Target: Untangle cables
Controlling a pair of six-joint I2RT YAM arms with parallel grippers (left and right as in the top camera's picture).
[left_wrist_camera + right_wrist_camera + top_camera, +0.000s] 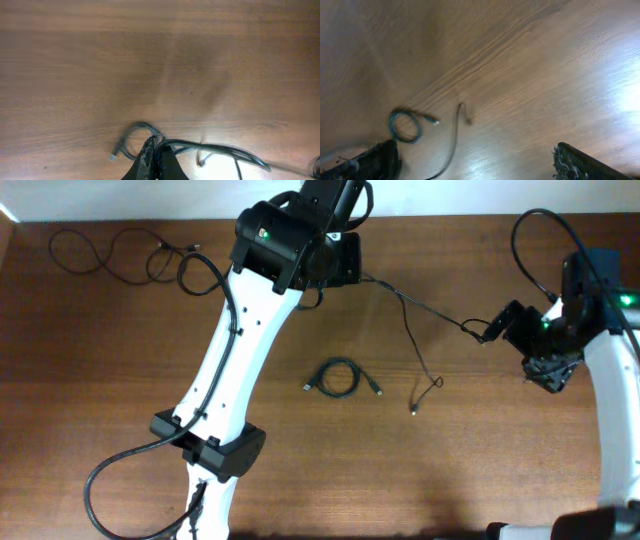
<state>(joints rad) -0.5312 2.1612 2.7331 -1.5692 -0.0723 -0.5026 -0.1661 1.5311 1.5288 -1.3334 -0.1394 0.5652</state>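
Wood table (480, 470) | coiled cable (340, 377) mid-table, far from edges | left gripper (156, 152) clamps taut cable (420, 304); right gripper (475, 162) apart

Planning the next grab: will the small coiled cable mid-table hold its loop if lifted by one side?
Probably not rigidly: the coiled cable is thin cord, so it should sag and likely loosen. It looks light and may slide on the smooth table if pushed.

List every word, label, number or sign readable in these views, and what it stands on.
None: no readable text on the left arm, the right arm, the cables or the table.
The green lights on the arms are lamps, not signs.
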